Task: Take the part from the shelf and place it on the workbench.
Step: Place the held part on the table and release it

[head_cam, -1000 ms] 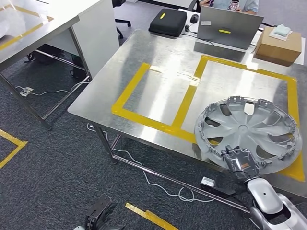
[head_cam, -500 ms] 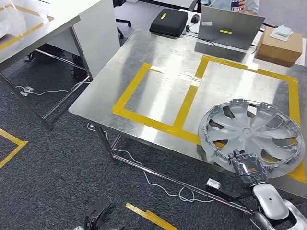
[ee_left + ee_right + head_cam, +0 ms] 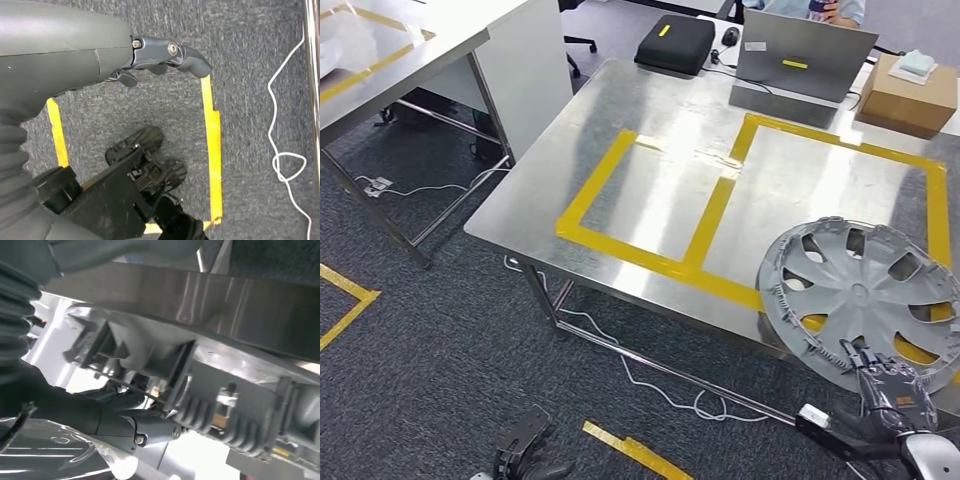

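The part is a silver wheel cover [image 3: 860,295] with several spokes, lying low over the front right corner of the steel workbench [image 3: 652,110], across the yellow tape frame [image 3: 712,210]. My right hand [image 3: 890,392] grips its near rim from below the bench's front edge. In the right wrist view my dark fingers [image 3: 124,410] curl around the ribbed rim of the wheel cover [image 3: 226,405], under the bench edge [image 3: 226,305]. My left hand [image 3: 524,450] hangs low over the carpet, holding nothing; the left wrist view has its fingers [image 3: 166,52] stretched out.
A silver laptop [image 3: 803,55], a black case [image 3: 675,42] and a cardboard box [image 3: 909,95] stand along the bench's far side, with a person behind them. Another steel table [image 3: 388,50] is at the left. A white cable lies under the bench, and a power strip [image 3: 814,415] under the left table.
My right hand has carried the wheel cover to the right and closer to me, toward the bench's right corner. The view has shifted slightly. The left hand stays hanging.
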Robot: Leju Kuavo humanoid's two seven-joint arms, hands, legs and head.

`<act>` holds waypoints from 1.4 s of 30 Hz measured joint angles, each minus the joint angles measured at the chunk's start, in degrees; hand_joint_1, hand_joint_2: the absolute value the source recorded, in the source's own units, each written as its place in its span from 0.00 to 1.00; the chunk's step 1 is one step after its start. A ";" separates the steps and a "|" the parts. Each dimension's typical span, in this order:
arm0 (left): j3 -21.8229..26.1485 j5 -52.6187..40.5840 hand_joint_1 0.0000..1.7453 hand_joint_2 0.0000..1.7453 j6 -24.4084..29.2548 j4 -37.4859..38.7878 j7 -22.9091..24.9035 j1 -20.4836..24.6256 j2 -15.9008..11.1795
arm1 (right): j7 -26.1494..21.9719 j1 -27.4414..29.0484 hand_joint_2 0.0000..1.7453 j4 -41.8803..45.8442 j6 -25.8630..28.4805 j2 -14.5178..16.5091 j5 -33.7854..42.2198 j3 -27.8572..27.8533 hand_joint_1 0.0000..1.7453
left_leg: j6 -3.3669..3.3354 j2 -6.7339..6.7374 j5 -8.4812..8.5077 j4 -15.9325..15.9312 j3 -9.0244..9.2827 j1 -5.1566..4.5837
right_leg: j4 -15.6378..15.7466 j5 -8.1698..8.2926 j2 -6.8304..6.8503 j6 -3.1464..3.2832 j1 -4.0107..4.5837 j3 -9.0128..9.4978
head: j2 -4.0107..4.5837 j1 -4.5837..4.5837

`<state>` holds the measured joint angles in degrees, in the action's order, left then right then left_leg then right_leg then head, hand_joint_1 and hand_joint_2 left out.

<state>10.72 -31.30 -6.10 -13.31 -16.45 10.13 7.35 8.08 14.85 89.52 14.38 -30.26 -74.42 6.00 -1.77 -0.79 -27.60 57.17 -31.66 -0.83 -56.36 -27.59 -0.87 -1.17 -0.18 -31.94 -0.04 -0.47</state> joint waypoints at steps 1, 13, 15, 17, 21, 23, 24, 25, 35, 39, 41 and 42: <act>-0.05 0.00 0.00 0.00 0.10 0.00 0.00 0.01 0.01 | 0.13 0.38 0.00 0.01 0.76 0.31 -0.50 -0.69 0.00 | 0.00 0.00 0.00 0.00 0.00 0.00 | 0.00 0.00 -0.01 0.00 0.00 -0.01 | 0.00 -0.01; -0.19 0.00 0.00 0.00 0.22 0.00 -0.56 -0.09 0.02 | 0.30 1.32 0.00 0.01 10.58 6.70 -5.03 -10.41 0.00 | 0.01 0.02 0.00 0.00 -0.02 0.03 | -0.01 -0.01 -0.03 0.01 0.02 -0.04 | 0.00 0.00; -0.21 0.00 0.00 0.00 0.22 0.00 -0.78 -0.11 0.03 | -0.68 1.31 0.00 0.11 11.43 7.62 -3.89 -11.27 0.00 | 0.01 0.02 0.00 0.00 -0.03 0.03 | -0.01 -0.01 -0.03 0.01 0.02 -0.04 | 0.00 0.00; -0.22 0.00 0.00 0.00 0.25 0.00 -1.14 -0.16 0.04 | -2.55 1.30 0.00 0.70 13.06 9.00 -2.24 -12.39 0.00 | 0.01 0.02 0.00 0.00 -0.04 0.03 | -0.01 -0.01 -0.03 0.01 0.02 -0.04 | 0.00 0.00; -0.26 -0.10 0.00 0.00 0.56 0.00 -1.74 -0.33 0.03 | -4.99 1.34 0.00 3.63 15.81 11.78 -5.91 -13.99 0.00 | 0.01 0.02 0.00 0.00 -0.04 0.03 | -0.01 -0.01 -0.03 0.01 0.02 -0.06 | 0.00 0.00; -0.27 -0.14 0.00 0.00 0.80 0.00 -1.98 -0.48 0.03 | -4.84 1.47 0.00 5.82 16.67 13.05 -10.46 -14.39 0.00 | 0.01 0.02 0.00 0.00 -0.05 0.04 | -0.01 -0.02 -0.03 0.03 0.03 -0.07 | 0.00 0.00; -0.27 -0.13 0.00 0.00 0.89 0.00 -2.07 -0.57 0.03 | -4.65 1.58 0.00 6.92 16.90 13.65 -12.14 -14.49 0.00 | 0.01 0.02 0.00 0.00 -0.05 0.05 | -0.01 -0.03 -0.03 0.04 0.03 -0.07 | 0.00 0.00; -0.27 -0.09 0.00 0.00 0.94 0.00 -2.14 -0.66 0.04 | -4.44 1.73 0.00 7.91 17.00 14.18 -13.25 -14.55 0.00 | 0.01 0.02 0.00 0.00 -0.05 0.05 | -0.01 -0.04 -0.03 0.05 0.04 -0.08 | 0.00 -0.01; 0.95 3.02 0.00 0.00 2.12 0.00 -4.69 -2.83 -0.11 | -19.56 12.14 0.00 23.43 23.53 27.39 -15.57 -20.18 0.00 | 0.14 0.00 -0.15 -0.01 -0.08 0.12 | -0.04 -0.26 -0.01 0.23 0.08 -0.12 | 0.00 0.01; 2.54 4.59 0.00 0.00 2.58 0.00 -5.85 -4.08 -0.16 | -20.30 18.19 0.00 31.76 25.33 37.96 -12.30 -22.65 0.00 | 0.29 0.01 -0.26 -0.03 -0.07 0.19 | -0.09 -0.44 -0.04 0.36 0.14 -0.14 | 0.00 -0.02; 3.54 5.38 0.00 0.00 2.94 0.00 -6.54 -4.69 -0.15 | -16.96 20.24 0.00 34.84 25.52 41.70 -6.48 -24.35 0.00 | 0.35 0.03 -0.30 -0.03 -0.06 0.23 | -0.11 -0.47 -0.12 0.39 0.17 -0.13 | 0.00 -0.01; 4.01 5.67 0.00 0.00 3.12 0.00 -6.85 -4.93 -0.15 | -15.19 20.76 0.00 35.42 25.55 42.90 -2.95 -25.29 0.00 | 0.36 0.04 -0.31 -0.03 -0.05 0.23 | -0.11 -0.47 -0.16 0.39 0.17 -0.13 | 0.00 0.00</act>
<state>14.73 -25.63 -2.98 -13.31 -23.30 5.20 7.20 -7.11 35.61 124.94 39.93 12.64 -77.37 -19.30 -1.41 -0.75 -27.91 57.13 -31.71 -0.59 -56.47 -28.06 -1.03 -0.78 -0.01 -32.07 -0.04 -0.47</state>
